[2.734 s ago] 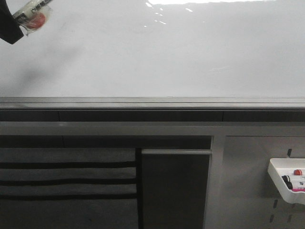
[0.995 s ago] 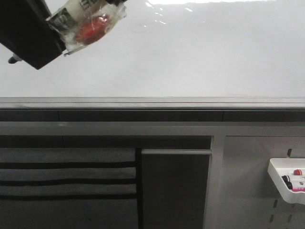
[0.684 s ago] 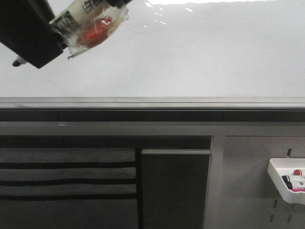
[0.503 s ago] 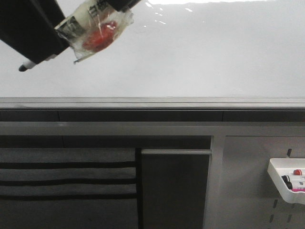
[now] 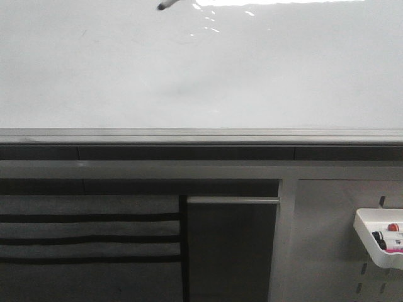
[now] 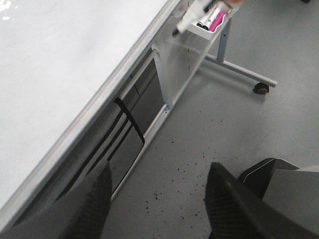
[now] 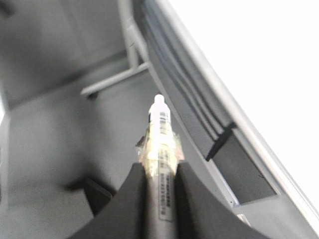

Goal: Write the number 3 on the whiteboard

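Observation:
The whiteboard (image 5: pixel 252 69) fills the upper half of the front view, glossy and blank; no number 3 shows on it in any view. Only the dark tip of a marker (image 5: pixel 165 5) pokes in at the top edge of the front view, over the board. In the right wrist view my right gripper (image 7: pixel 159 169) is shut on this white marker (image 7: pixel 160 144), which has clear wrap around its barrel, with the board (image 7: pixel 259 74) beside it. My left gripper (image 6: pixel 158 177) is open and empty, above the floor beside the board (image 6: pixel 60 59).
A grey metal rail (image 5: pixel 201 133) runs along the board's lower edge. Below it are a dark panel (image 5: pixel 230 251) and a grey perforated panel (image 5: pixel 327 239) bearing a white tray (image 5: pixel 378 242) of markers, also in the left wrist view (image 6: pixel 207 25). A wheeled stand leg (image 6: pixel 259 88) rests on the floor.
The gripper with the wrapped marker moved right across the front view's top left, then rose out of frame. Now only the marker's tip shows at the top edge.

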You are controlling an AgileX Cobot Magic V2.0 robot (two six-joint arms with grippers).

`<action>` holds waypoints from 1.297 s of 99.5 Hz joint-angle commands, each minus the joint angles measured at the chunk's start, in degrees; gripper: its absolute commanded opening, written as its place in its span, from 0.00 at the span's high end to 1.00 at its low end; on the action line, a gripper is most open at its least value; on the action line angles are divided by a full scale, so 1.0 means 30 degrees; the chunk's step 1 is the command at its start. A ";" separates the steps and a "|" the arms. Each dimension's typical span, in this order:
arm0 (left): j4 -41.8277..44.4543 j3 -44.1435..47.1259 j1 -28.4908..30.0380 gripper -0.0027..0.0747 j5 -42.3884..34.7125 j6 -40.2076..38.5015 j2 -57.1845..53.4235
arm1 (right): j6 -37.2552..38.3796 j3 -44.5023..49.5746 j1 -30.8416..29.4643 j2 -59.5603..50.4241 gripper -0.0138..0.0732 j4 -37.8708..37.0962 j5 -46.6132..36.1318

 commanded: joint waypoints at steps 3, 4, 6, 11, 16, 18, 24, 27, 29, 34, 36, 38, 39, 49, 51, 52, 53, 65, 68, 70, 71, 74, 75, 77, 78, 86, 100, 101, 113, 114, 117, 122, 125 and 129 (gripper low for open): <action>-0.1731 0.0920 0.0470 0.46 -0.1661 -0.0437 -0.1280 | 0.1902 0.1652 -0.1349 -0.1941 0.90 0.0264 -0.3910; -0.1728 0.1001 0.0470 0.46 -0.1845 -0.0437 -0.1335 | 0.1902 0.1973 -0.1413 -0.2025 0.90 0.0270 -0.4071; -0.1728 0.1222 0.0470 0.46 -0.2138 -0.0437 -0.1503 | 0.1902 0.2426 -0.1583 -0.2258 0.90 0.0345 -0.4513; -0.1728 0.1629 0.0470 0.46 -0.2791 -0.0437 -0.1786 | 0.1902 0.3246 -0.1807 -0.2671 0.90 0.0445 -0.5247; -0.1728 0.1850 0.0470 0.46 -0.3294 -0.0437 -0.1877 | 0.1902 0.4099 -0.1862 -0.2864 0.90 0.0476 -0.6071; -0.1728 0.1882 0.0470 0.46 -0.3404 -0.0437 -0.1877 | 0.1902 0.4341 -0.1862 -0.2875 0.90 0.0476 -0.6306; -0.1728 0.1930 0.0470 0.46 -0.3615 -0.0437 -0.1877 | 0.1902 0.4797 -0.1862 -0.2875 0.90 0.0476 -0.6761; -0.1728 0.1930 0.0470 0.46 -0.3665 -0.0437 -0.1838 | 0.1902 0.4977 -0.1862 -0.2835 0.90 0.0476 -0.6761; -0.1728 0.1930 0.0470 0.46 -0.3665 -0.0437 -0.1799 | 0.1902 0.5014 -0.1862 -0.2759 0.90 0.0476 -0.6798; -0.1728 0.1930 0.0470 0.46 -0.3630 -0.0437 -0.1759 | 0.1868 0.5059 -0.1862 -0.2593 0.90 0.0476 -0.7170; -0.1728 0.1930 0.0470 0.46 -0.3630 -0.0437 -0.1759 | 0.1925 0.4990 -0.1862 -0.2485 0.90 0.0476 -0.7335; -0.1728 0.1930 0.0470 0.46 -0.3630 -0.0437 -0.1759 | 0.1925 0.4960 -0.1862 -0.2348 0.90 0.0476 -0.7459; -0.1728 0.1930 0.0470 0.46 -0.3630 -0.0437 -0.1759 | 0.1925 0.4861 -0.1908 -0.2307 0.90 0.0476 -0.7494; -0.1728 0.1930 0.0470 0.46 -0.3670 -0.0437 -0.1759 | 0.2359 0.3844 -0.2309 -0.1336 0.90 0.0476 -0.7528; -0.1728 0.1930 0.0470 0.46 -0.3670 -0.0437 -0.1759 | 0.2396 0.3540 -0.2440 -0.1066 0.90 0.0476 -0.7440; -0.1728 0.1930 0.0470 0.46 -0.3670 -0.0437 -0.1759 | 0.2396 0.3430 -0.2489 -0.1066 0.90 0.0476 -0.7401; -0.1728 0.1930 0.0470 0.46 -0.3670 -0.0437 -0.1759 | 0.2396 0.3200 -0.2577 -0.0881 0.90 0.0476 -0.7311; -0.1728 0.1930 0.0470 0.46 -0.3670 -0.0437 -0.1759 | 0.2396 0.0979 -0.3243 0.1122 0.90 0.0476 -0.5991; -0.1728 0.1930 0.0470 0.46 -0.3670 -0.0437 -0.1759 | 0.2396 0.0417 -0.3270 0.1588 0.90 0.0476 -0.5638; -0.1728 0.1930 0.0470 0.46 -0.3670 -0.0437 -0.1759 | 0.2396 0.0004 -0.3270 0.1916 0.90 0.0476 -0.5426; -0.1728 0.1930 0.0470 0.46 -0.3670 -0.0437 -0.1759 | 0.2396 -0.0264 -0.3270 0.2023 0.90 0.0476 -0.5316; -0.1728 0.1930 0.0470 0.46 -0.3670 -0.0437 -0.1759 | 0.2396 -0.0792 -0.3231 0.2449 0.90 0.0476 -0.5076; -0.1728 0.1930 0.0470 0.46 -0.3670 -0.0437 -0.1759 | 0.2396 -0.0923 -0.3230 0.2660 0.90 0.0476 -0.5021; -0.1728 0.1930 0.0470 0.46 -0.3670 -0.0437 -0.1759 | 0.2396 -0.1304 -0.3138 0.2969 0.90 0.0476 -0.4878; -0.1728 0.1930 0.0470 0.46 -0.3670 -0.0437 -0.1759 | 0.2396 -0.1551 -0.3077 0.3074 0.90 0.0476 -0.4821; -0.1728 0.1930 0.0470 0.46 -0.3670 -0.0437 -0.1759 | 0.2396 -0.2794 -0.2777 0.4160 0.90 0.0217 -0.4621; -0.1728 0.1930 0.0470 0.46 -0.3670 -0.0437 -0.1759 | 0.2396 -0.4534 -0.2445 0.5860 0.90 -0.0451 -0.4626; -0.1728 0.1930 0.0470 0.46 -0.3670 -0.0437 -0.1759 | 0.2396 -0.4600 -0.2445 0.6020 0.90 -0.0494 -0.4626; -0.1728 0.1930 0.0470 0.46 -0.3670 -0.0437 -0.1759 | 0.2396 -0.5480 -0.2445 0.7138 0.90 -0.0856 -0.4626; -0.1728 0.1930 0.0470 0.46 -0.3670 -0.0437 -0.1759 | 0.2396 -0.5542 -0.2445 0.7201 0.90 -0.0902 -0.4626; -0.1728 0.1930 0.0470 0.46 -0.3670 -0.0437 -0.1759 | 0.2396 -0.5637 -0.2445 0.7472 0.90 -0.1007 -0.4626; -0.1728 0.1930 0.0470 0.46 -0.3670 -0.0437 -0.1759 | 0.2396 -0.5687 -0.2524 0.7742 0.90 -0.1158 -0.4708; -0.1728 0.1930 0.0470 0.46 -0.3670 -0.0437 -0.1759 | 0.2396 -0.5687 -0.2531 0.7869 0.90 -0.1360 -0.4754; -0.1728 0.1930 0.0470 0.46 -0.3670 -0.0437 -0.1759 | 0.2435 -0.5687 -0.3011 0.7971 0.90 -0.1785 -0.4810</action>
